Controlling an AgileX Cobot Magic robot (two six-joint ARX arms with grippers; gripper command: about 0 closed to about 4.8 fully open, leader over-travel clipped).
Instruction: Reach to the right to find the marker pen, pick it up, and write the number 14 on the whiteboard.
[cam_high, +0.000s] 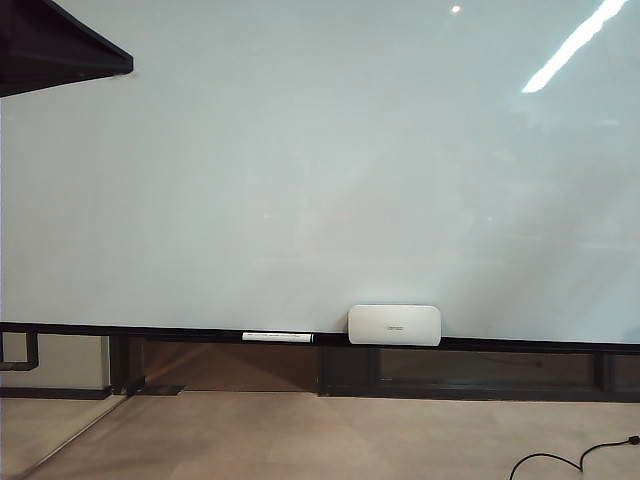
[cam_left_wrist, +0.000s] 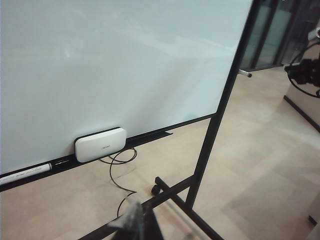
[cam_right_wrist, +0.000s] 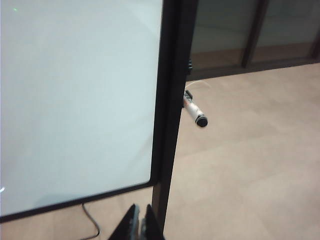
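Nearest the lens in the right wrist view, the right gripper (cam_right_wrist: 140, 226) has its fingers clenched together with nothing between them. Beyond them stands the dark post (cam_right_wrist: 170, 100) that edges the whiteboard (cam_right_wrist: 75, 100). The marker pen (cam_right_wrist: 195, 113) juts out from the far side of that post, well apart from the fingers. It is a short pale barrel with a round black end facing the camera.

In the left wrist view, the left gripper (cam_left_wrist: 134, 220) is a blurred tip, and I cannot tell whether its fingers are released or clenched. Past it, a white eraser (cam_left_wrist: 100, 144) and a second pen (cam_left_wrist: 26, 173) lie on the board's lower rail, with a cable (cam_left_wrist: 120, 172) on the floor below. The marker pen (cam_left_wrist: 245, 73) shows only as a small stub off the post.

The exterior view shows the left gripper at the top left. The whiteboard (cam_high: 320, 180) is glossy, pale and blank, so the number 14 is not yet written. The eraser (cam_high: 394, 325) sits bottom centre, with the second pen (cam_high: 277, 337) just to its left.

Risks, as I judge them:
- The clenched fingers would knock the pen loose unless they open first.
- The post stands close beside the pen and could be struck on the way in.
- The rail pen could be mistaken for the target.
- The black end may be a cap, which would leave no mark.
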